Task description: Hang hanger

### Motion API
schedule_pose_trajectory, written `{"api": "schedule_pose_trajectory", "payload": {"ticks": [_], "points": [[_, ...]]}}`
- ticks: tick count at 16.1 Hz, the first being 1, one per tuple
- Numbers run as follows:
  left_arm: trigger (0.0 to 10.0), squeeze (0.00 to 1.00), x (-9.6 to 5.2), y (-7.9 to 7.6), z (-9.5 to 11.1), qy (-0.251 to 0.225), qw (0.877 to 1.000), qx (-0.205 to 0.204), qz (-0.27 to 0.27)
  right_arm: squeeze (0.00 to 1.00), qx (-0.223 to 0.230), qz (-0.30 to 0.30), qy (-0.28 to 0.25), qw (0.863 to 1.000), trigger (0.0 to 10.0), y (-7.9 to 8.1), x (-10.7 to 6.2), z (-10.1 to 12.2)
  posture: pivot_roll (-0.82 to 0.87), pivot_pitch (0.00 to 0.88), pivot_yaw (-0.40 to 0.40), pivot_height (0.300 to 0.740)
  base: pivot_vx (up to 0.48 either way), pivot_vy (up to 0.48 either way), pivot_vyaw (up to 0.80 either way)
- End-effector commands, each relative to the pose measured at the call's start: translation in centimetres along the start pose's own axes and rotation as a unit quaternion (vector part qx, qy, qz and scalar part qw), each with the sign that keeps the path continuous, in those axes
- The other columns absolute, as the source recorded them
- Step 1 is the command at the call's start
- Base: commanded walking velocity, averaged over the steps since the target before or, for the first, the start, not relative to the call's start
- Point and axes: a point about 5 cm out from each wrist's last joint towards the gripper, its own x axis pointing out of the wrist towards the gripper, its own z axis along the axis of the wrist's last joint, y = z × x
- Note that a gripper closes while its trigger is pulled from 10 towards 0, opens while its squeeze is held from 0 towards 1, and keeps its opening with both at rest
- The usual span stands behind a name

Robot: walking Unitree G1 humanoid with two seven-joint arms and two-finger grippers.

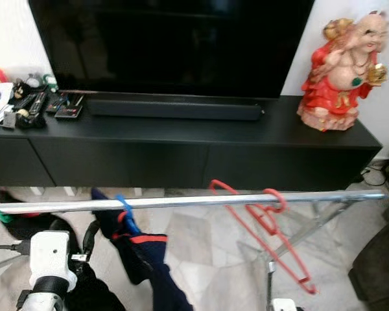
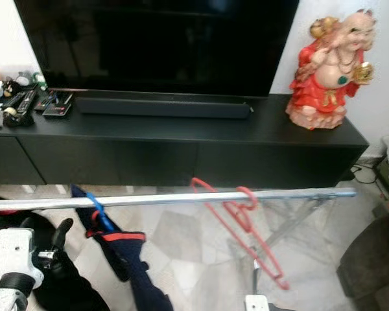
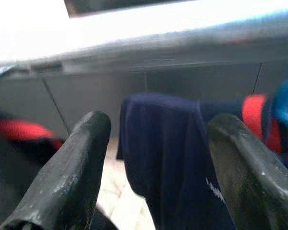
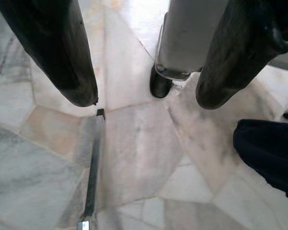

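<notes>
A red hanger (image 1: 266, 220) hangs by its hook on the silver rail (image 1: 194, 201), toward the rail's right end, tilted down to the right. Further left, a blue hanger (image 1: 124, 206) on the same rail carries a navy garment with red trim (image 1: 149, 259). My left gripper (image 3: 156, 124) is open and holds nothing; it sits low at the left, below the rail, facing the navy garment (image 3: 168, 153). My right gripper (image 4: 146, 98) is open too, pointing down at the marble floor with nothing between its fingers.
A black TV cabinet (image 1: 181, 142) stands behind the rail with a TV (image 1: 175, 45), a red figurine (image 1: 340, 71) and remotes (image 1: 32, 103) on it. The rack's folding legs (image 1: 311, 227) spread at the right. Dark furniture (image 1: 382, 272) is at the right edge.
</notes>
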Motion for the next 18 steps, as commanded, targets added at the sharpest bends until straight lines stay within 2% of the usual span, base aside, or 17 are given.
{"api": "schedule_pose_trajectory", "payload": {"ticks": [1,16,18], "points": [[10.0,0.0,0.0,0.2,0.4,-0.007,1.0,0.0,0.003,0.0,0.006,0.006,0.008,1.0,10.0,0.5,0.0,-0.5,0.03,0.103,-0.031,0.74,0.0,0.0,0.0],[10.0,0.0,-0.5,-0.6,0.0,0.008,0.999,-0.007,-0.035,0.0,0.007,0.008,0.009,1.0,10.0,0.5,0.0,-0.5,0.03,0.107,-0.031,0.74,0.0,0.0,0.0],[10.0,0.0,-0.5,-0.8,0.0,0.008,0.999,-0.007,-0.042,0.0,0.007,0.007,0.009,1.0,10.0,0.5,0.0,-0.5,0.03,0.106,-0.03,0.74,0.0,-0.302,0.0]]}}
